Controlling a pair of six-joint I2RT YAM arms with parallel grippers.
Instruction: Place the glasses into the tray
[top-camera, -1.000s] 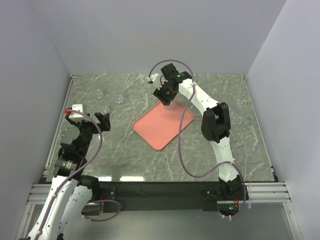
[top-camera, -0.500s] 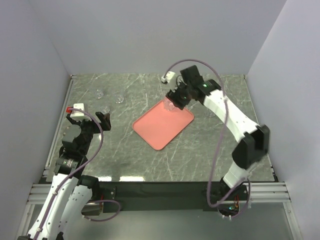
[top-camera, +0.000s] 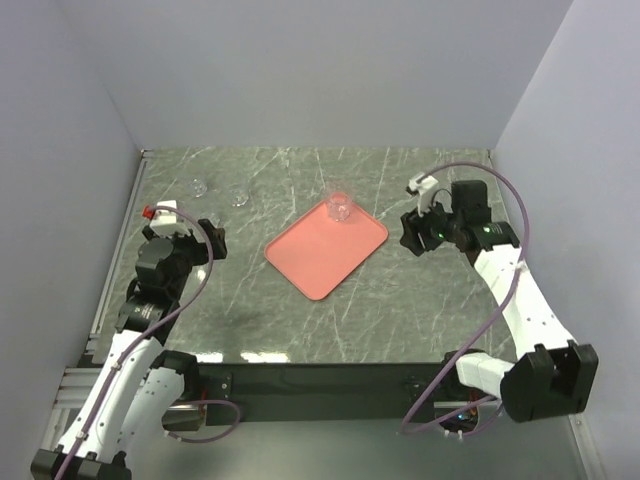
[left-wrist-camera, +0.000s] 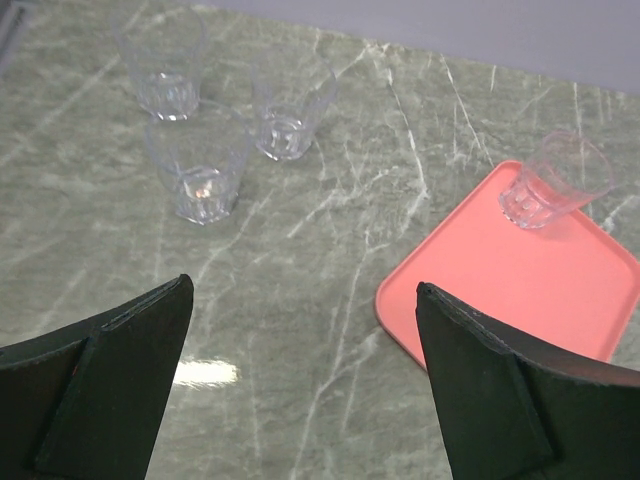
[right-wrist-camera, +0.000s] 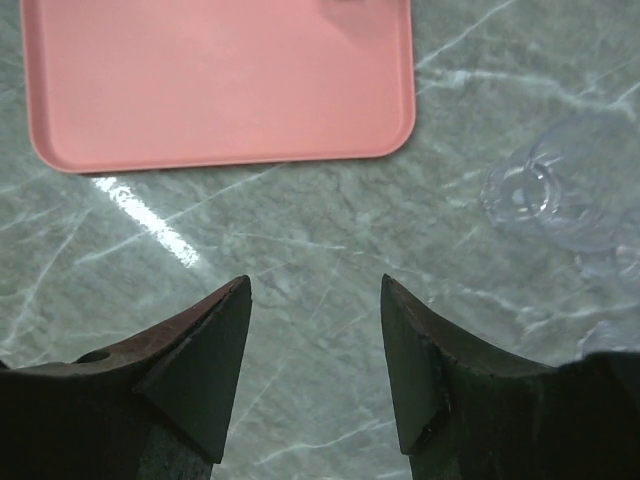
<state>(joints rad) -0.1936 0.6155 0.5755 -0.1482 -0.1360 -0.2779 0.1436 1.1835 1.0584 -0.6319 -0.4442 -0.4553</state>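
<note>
On the tray (top-camera: 315, 262) stands one upright glass (top-camera: 340, 208).

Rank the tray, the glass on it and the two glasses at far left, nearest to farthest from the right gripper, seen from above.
From the right gripper:
1. tray, just to its left
2. glass in the tray, far corner
3. right-hand table glass, far left
4. left-hand table glass, farthest left

Between your left gripper (left-wrist-camera: 302, 290) and the tray (left-wrist-camera: 520, 290) the table (left-wrist-camera: 330, 250) is free to cross. Three glasses (left-wrist-camera: 200, 175) stand bunched close together ahead on the left. One glass (left-wrist-camera: 553, 180) takes up the tray's far corner. Right of the tray, upright glasses stand near your right gripper (right-wrist-camera: 315, 283).
</note>
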